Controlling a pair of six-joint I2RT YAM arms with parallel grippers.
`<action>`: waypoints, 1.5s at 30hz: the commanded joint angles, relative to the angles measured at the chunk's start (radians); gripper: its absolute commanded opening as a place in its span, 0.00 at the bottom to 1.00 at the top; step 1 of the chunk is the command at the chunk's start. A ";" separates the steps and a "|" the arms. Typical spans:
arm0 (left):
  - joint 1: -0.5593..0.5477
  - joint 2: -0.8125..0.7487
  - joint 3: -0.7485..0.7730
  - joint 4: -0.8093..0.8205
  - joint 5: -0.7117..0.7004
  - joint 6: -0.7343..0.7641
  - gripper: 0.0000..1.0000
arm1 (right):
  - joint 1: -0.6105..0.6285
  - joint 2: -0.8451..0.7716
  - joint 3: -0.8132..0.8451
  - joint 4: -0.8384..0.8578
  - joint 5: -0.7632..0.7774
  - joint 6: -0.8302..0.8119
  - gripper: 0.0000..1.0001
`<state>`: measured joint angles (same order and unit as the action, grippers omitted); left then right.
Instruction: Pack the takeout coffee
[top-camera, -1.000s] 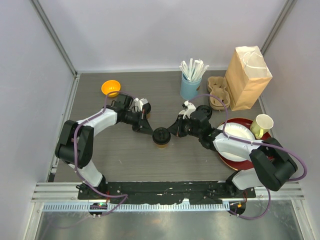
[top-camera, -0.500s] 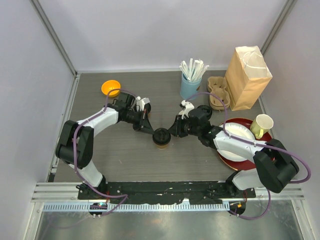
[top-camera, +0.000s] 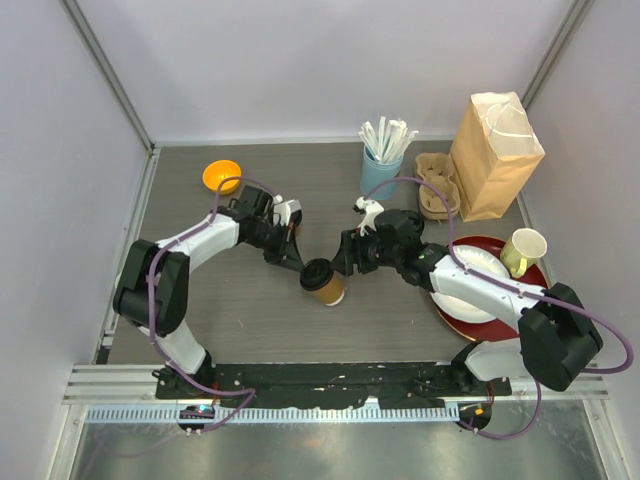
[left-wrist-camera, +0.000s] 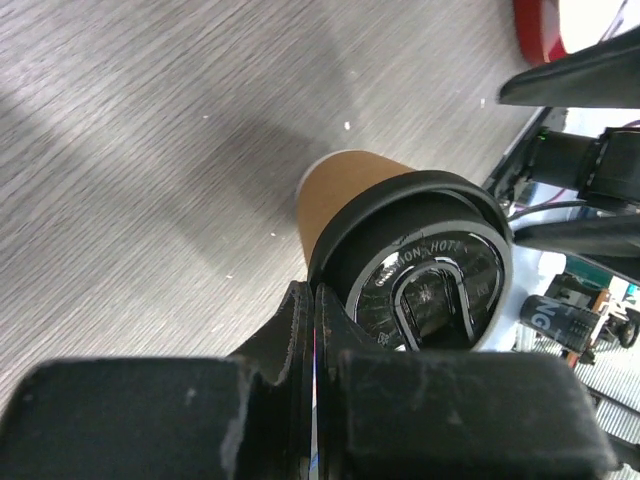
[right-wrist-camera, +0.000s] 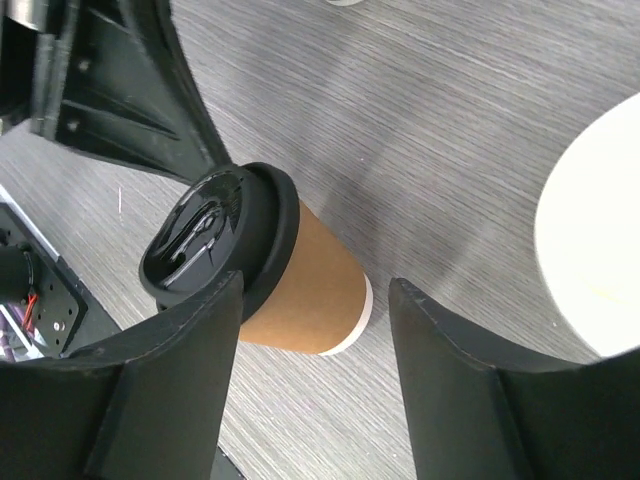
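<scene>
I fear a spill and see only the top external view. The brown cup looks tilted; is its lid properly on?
Observer: Left wrist view: the black lid covers the mouth of the cup; no gap shows on the visible side.
Operator: Does the right claw grip it?
Observer: No. Right wrist view: the right claw is open, with the cup between its fingers and one finger apart from it.
Operator: And the left claw?
Observer: Left wrist view: the left claw is shut, its tip at the lid's rim.
</scene>
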<state>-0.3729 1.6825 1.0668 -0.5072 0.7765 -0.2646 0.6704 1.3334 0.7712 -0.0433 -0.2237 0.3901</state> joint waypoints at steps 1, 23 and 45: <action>-0.006 0.000 0.002 -0.042 -0.075 0.044 0.00 | 0.003 -0.031 0.072 -0.062 -0.026 -0.069 0.67; -0.035 -0.095 0.076 -0.059 -0.043 0.045 0.00 | 0.003 -0.091 -0.067 -0.024 -0.055 -0.155 0.66; -0.139 -0.026 0.282 -0.333 -0.394 0.386 0.00 | 0.061 -0.247 -0.024 -0.017 -0.092 -0.542 0.78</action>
<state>-0.4835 1.6337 1.3041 -0.7490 0.4915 0.0128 0.7319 1.0889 0.7086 -0.1139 -0.3309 -0.1097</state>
